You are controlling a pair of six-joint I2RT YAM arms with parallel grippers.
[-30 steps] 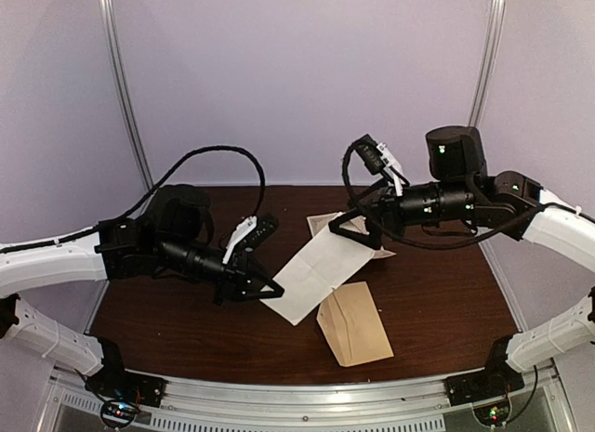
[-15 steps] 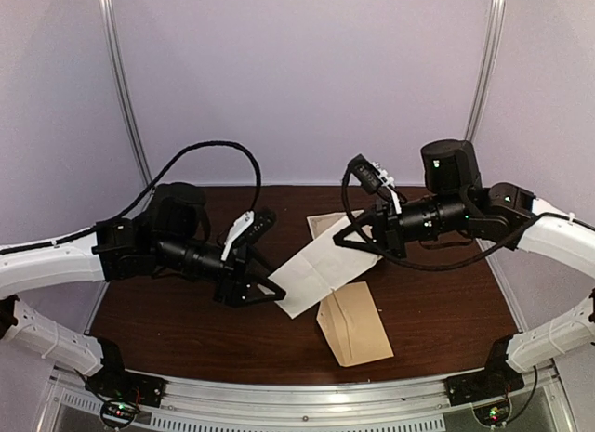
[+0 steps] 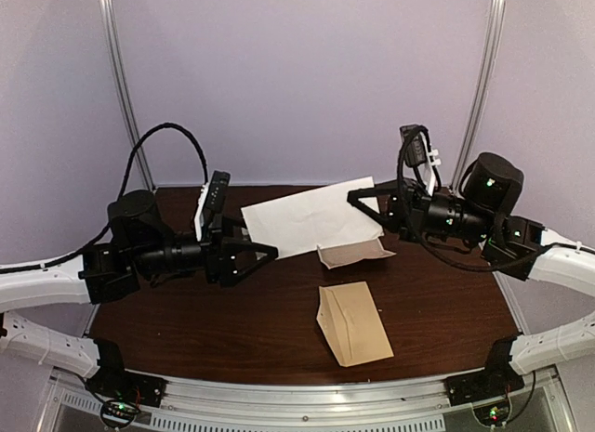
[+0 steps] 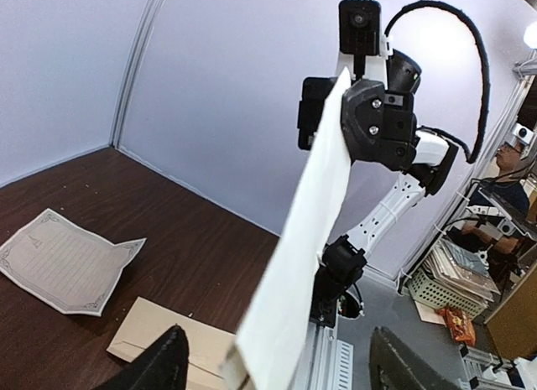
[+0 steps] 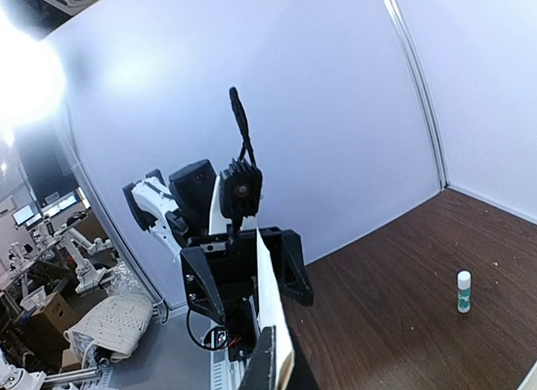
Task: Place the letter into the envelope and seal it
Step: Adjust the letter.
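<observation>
Between the two arms, upper middle of the overhead view: a plain white sheet (image 3: 311, 216) hangs in the air, clear of the table (image 3: 232, 330), stretching from centre toward the right.
Right gripper (image 3: 364, 198): you have it clenched on the sheet's right-hand edge. In its own wrist view the paper runs edge-on out of the closed fingers at bottom centre. It alone carries the sheet.
Left gripper (image 3: 260, 255): its jaws are spread and grasp nothing, left of centre, just beside the sheet's left edge. Its wrist view shows the sheet's lower corner between the two wide fingers; whether it brushes one I cannot tell from that angle.
Letter (image 3: 358, 254): the bordered cream sheet lies on the table right of centre, just below the hanging sheet's right end in the frame. It is not yet in anything.
Envelope (image 3: 355, 325): the tan one lies lower in the frame than the letter, at lower middle, well apart from both grippers.
Why held so: holding the white sheet up by one edge keeps it off the letter, I judge, and your open left jaws are closing to take the sheet's left edge.
Watch: thin paper pinched at one edge will droop and swing, so move the right arm slowly.
</observation>
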